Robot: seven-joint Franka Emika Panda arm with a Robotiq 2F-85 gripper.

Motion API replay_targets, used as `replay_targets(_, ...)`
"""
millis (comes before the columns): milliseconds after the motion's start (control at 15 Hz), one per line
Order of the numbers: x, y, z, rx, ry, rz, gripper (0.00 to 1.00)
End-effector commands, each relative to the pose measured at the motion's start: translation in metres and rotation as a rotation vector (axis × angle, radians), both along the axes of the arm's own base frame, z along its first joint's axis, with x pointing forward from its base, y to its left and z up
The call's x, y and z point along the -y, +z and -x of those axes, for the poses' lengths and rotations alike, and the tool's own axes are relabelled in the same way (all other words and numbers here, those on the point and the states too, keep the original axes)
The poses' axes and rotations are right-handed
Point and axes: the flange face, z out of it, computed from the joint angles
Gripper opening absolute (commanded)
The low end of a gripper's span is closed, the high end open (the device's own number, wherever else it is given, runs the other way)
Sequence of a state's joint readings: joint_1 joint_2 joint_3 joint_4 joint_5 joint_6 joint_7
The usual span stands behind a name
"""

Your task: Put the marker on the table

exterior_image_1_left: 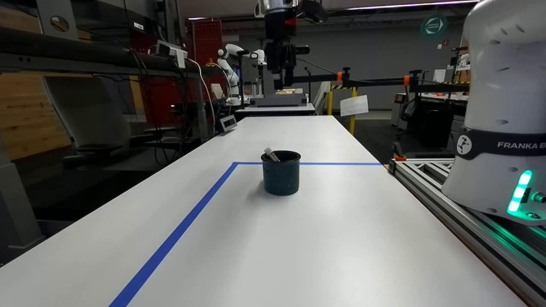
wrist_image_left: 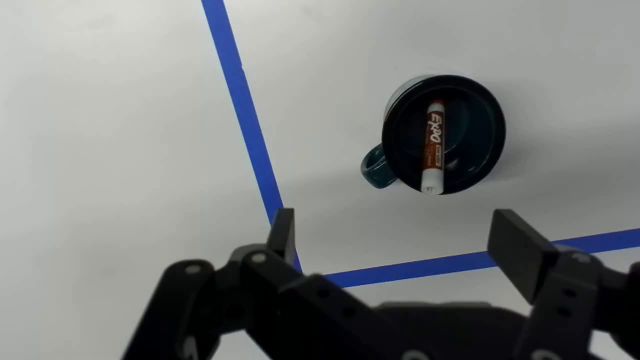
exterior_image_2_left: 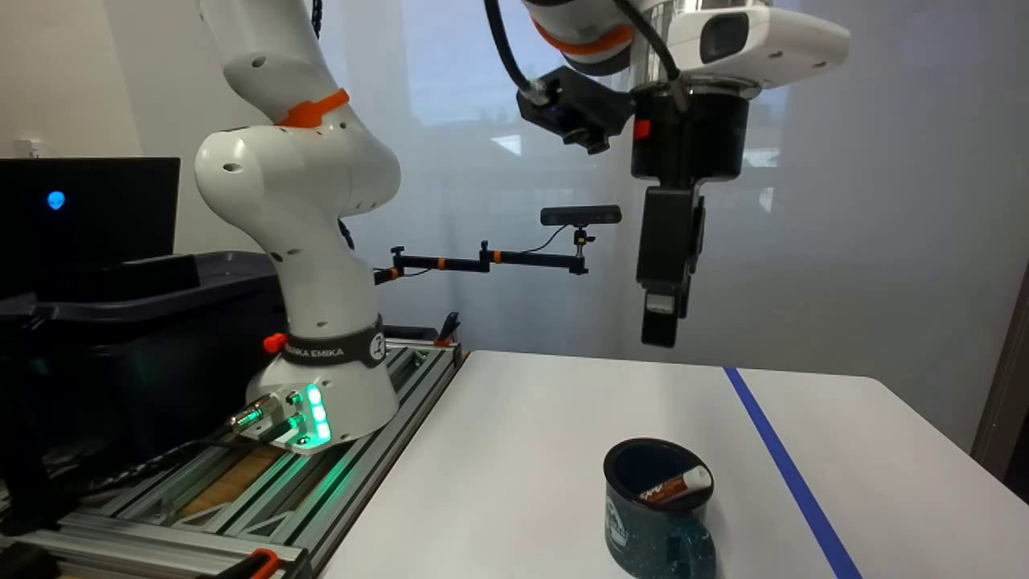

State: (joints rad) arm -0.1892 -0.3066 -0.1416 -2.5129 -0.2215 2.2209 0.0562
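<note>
The marker [wrist_image_left: 433,145] is reddish-brown with white ends and lies tilted inside the dark blue-black cup. Its white end leans on the rim in both exterior views [exterior_image_1_left: 270,153] [exterior_image_2_left: 677,484]. The cup [exterior_image_1_left: 281,180] stands upright on the white table [exterior_image_1_left: 324,247]; its handle shows in the wrist view [wrist_image_left: 378,175] and in an exterior view [exterior_image_2_left: 693,551]. My gripper [wrist_image_left: 392,225] is open and empty, with its fingers wide apart. It points down, high above the table and apart from the cup, as both exterior views show [exterior_image_1_left: 283,83] [exterior_image_2_left: 663,326].
Blue tape [exterior_image_1_left: 183,224] runs along and across the table beside the cup. A metal rail frame [exterior_image_1_left: 460,238] with the robot base borders one long side. A small grey device [exterior_image_1_left: 228,123] sits at the opposite edge. A camera on a jointed bar [exterior_image_2_left: 580,215] stands behind.
</note>
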Motion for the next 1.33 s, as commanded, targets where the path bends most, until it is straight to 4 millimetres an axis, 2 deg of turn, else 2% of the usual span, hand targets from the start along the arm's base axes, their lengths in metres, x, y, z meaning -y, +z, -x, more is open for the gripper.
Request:
replay_targets(0,-0.003,-0.004,-0.003,-0.007,0.003,-0.005,1.0)
replay_targets(600,-0.007,-0.034,-0.01,-0.031,0.092,-0.017,1.0)
replay_targets(933,-0.012,-0.061,-0.023,0.016,0.133,-0.043,1.0)
replay_targets(1267,-0.023,-0.087,-0.036,-0.007,0.117,-0.105,1.0)
